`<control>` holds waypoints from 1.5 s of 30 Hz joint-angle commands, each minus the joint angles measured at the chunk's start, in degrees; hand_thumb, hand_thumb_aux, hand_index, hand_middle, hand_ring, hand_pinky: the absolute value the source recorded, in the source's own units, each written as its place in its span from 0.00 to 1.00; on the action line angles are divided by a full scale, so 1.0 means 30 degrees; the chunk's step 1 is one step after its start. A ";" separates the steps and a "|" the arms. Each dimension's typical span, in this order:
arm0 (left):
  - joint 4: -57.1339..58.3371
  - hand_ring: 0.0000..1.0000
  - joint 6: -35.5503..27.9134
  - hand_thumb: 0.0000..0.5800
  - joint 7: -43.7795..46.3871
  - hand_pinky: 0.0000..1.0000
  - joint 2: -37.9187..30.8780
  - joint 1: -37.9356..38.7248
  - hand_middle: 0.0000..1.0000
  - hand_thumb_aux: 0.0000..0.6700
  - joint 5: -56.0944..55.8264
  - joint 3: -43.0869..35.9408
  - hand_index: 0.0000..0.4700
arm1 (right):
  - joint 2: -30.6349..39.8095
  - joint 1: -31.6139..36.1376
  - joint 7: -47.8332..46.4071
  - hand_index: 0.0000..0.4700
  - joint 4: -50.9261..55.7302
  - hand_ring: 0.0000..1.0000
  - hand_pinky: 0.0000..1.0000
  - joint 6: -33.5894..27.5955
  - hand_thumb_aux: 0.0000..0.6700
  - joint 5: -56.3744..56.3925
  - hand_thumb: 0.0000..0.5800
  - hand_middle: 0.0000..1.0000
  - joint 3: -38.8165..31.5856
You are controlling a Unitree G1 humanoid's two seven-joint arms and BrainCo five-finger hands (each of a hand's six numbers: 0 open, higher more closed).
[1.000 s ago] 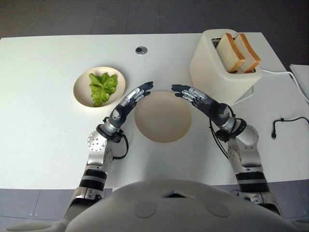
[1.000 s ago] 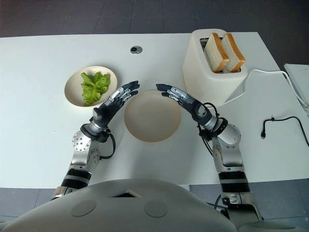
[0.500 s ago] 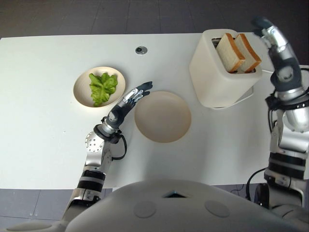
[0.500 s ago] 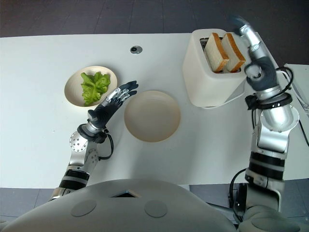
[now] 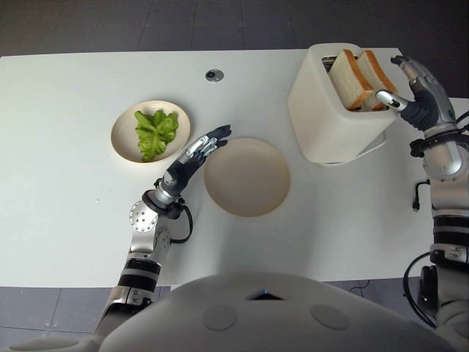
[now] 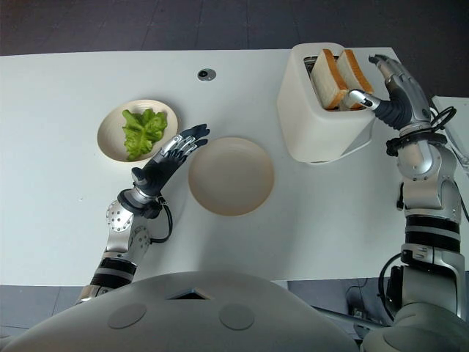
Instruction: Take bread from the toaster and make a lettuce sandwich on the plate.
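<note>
- Now the right hand sits at upper right beside the toaster, thumb and fingers parted to either side of the outer slice. It looks like a pinch being lined up; nothing is gripped, and I cannot tell whether anything touches.
- Bread: two square slices upright in the slots, jutting well above the top, so the edges are easy to catch. Golden crust, pale crumb.
- Toaster: cream, smooth, rounded shell.
- Plate: round, shallow, matte beige, bare, at frame centre. Likely the assembly spot.
- Lettuce: crinkled green leaf in a small cream bowl, left of centre.
- Left hand: fingers stretched flat, holding nothing, between bowl and plate, handy for the leaf.
</note>
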State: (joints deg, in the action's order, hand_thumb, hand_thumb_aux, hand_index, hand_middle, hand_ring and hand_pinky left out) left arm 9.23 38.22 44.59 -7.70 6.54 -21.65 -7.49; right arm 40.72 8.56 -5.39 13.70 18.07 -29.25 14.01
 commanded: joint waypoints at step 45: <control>1.2392 0.00 -0.5515 0.00 -2.3803 0.00 -0.8252 -0.7056 0.00 0.00 2.4607 0.1990 0.00 | -0.4660 0.0786 -0.2399 1.00 -0.8346 1.00 1.00 0.0298 1.00 1.5962 1.00 1.00 -0.1127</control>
State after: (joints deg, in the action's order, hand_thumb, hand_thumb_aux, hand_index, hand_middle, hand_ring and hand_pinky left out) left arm 40.92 24.21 -24.70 -32.00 -11.83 50.25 1.86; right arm 28.64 13.11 -9.53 -10.02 21.81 16.19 14.28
